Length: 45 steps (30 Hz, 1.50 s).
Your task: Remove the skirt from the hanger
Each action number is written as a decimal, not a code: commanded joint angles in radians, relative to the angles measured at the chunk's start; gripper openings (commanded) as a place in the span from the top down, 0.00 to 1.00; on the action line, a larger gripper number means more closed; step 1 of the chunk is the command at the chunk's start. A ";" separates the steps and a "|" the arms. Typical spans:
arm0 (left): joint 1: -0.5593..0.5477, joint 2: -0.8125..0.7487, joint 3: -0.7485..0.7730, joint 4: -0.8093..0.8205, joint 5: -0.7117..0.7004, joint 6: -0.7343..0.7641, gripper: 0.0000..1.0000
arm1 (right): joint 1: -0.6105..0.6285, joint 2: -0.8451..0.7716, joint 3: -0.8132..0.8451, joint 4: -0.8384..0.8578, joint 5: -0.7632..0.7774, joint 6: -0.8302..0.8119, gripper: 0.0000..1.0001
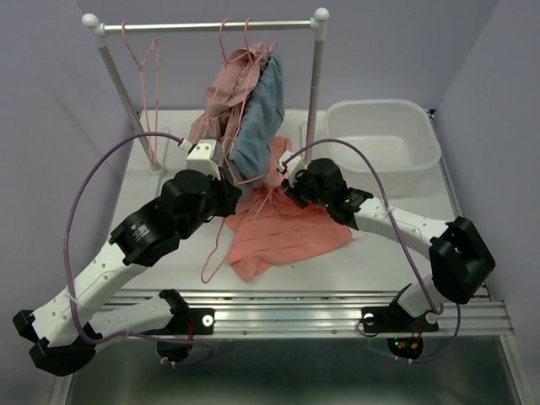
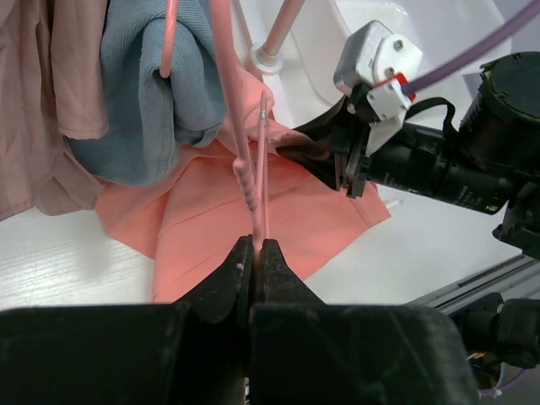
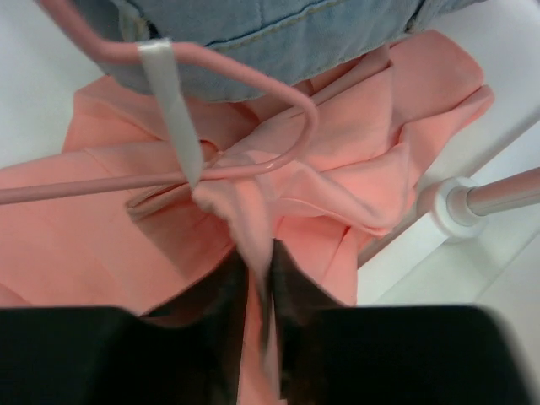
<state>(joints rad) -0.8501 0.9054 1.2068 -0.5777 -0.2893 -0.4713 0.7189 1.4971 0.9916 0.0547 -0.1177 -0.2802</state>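
The salmon skirt lies crumpled on the white table below the rack, still caught on a thin pink hanger. In the left wrist view my left gripper is shut on the hanger's wire, with the skirt spread beneath. In the right wrist view my right gripper is shut on a bunched fold of the skirt just below the hanger's curved end. A white ribbon loop hangs over that wire. From above, the two grippers face each other over the skirt's top edge.
A white rack with a rod stands at the back, carrying a blue garment, a dusty pink one and an empty pink hanger. The rack's right post foot is close. A white basin sits back right.
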 commanded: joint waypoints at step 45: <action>-0.003 -0.134 -0.144 0.084 -0.028 0.002 1.00 | -0.090 0.013 1.045 0.036 0.779 -0.210 0.99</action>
<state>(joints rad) -0.8501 0.7731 1.0809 -0.5667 -0.2951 -0.4698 0.6395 1.4158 1.8584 0.0261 0.5789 -0.3466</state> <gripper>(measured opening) 0.059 0.026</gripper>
